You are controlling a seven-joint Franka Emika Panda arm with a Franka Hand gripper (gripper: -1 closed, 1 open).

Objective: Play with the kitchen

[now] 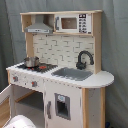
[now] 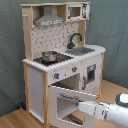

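My gripper (image 2: 75, 101) at the kitchen's (image 2: 60, 55) open oven door (image 2: 67, 102), finger state unclear; pot (image 2: 49, 55) on stove, sink (image 2: 80, 50) empty.

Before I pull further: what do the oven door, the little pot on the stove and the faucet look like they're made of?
Oven door: looks like white-painted wood framing a clear window, probably plastic. Pot: shiny silver with highlights, likely metal. Faucet: matte black, plastic or painted metal; can't tell which. The kitchen shows pale wood grain on its side posts.
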